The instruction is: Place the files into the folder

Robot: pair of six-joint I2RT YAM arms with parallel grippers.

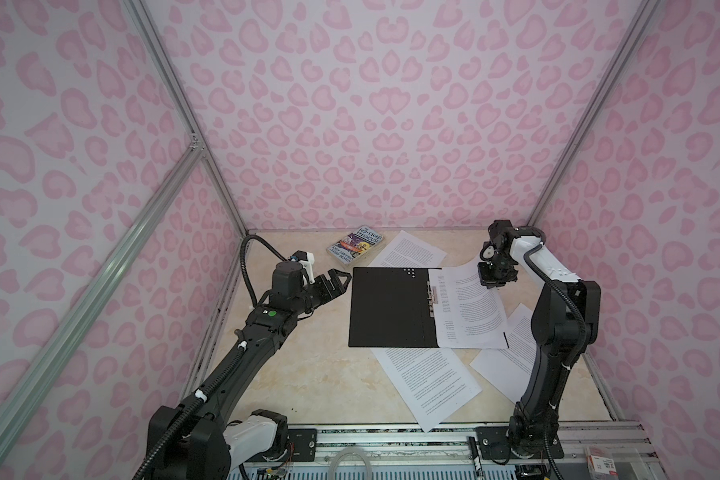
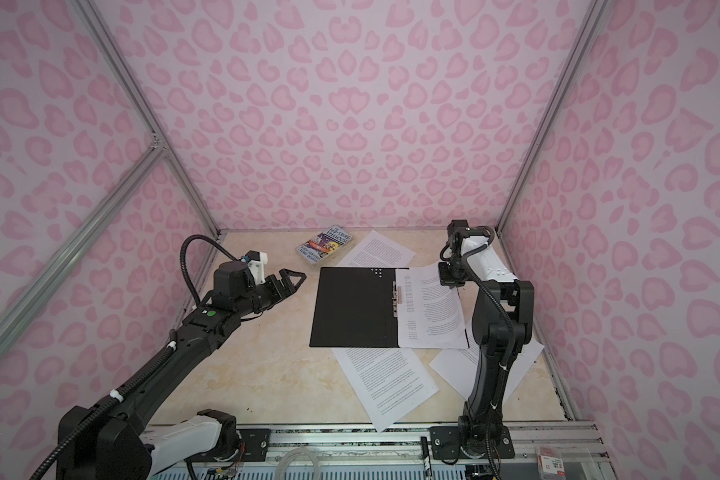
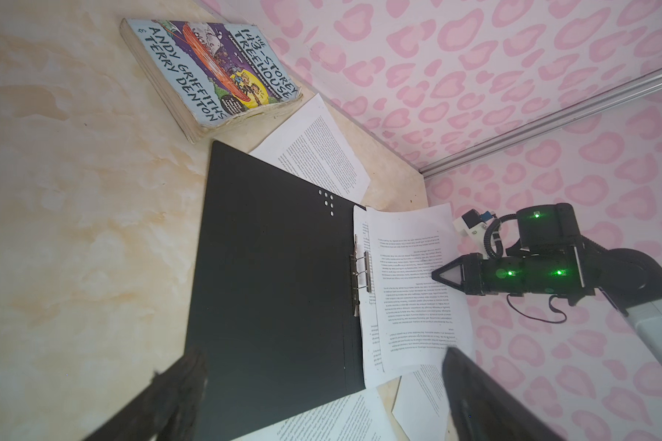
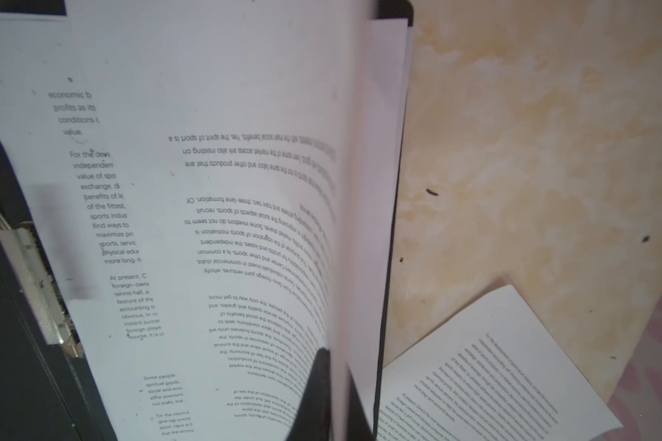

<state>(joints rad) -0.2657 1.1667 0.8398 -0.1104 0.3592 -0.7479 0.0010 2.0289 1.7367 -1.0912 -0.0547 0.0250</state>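
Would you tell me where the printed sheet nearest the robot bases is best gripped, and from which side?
The sheet lies flat, far end under the folder; only its near corner seems to jut past the table's front edge. I would pinch that corner from the front, one finger beneath, with the open left gripper, since the right gripper is shut on a page.

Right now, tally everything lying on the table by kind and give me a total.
Printed white paper sheets: 5 distinguishable, overlaps may hide more
Thin black open folder with metal clip: 1
Colourful paperback book: 1
Total: 7
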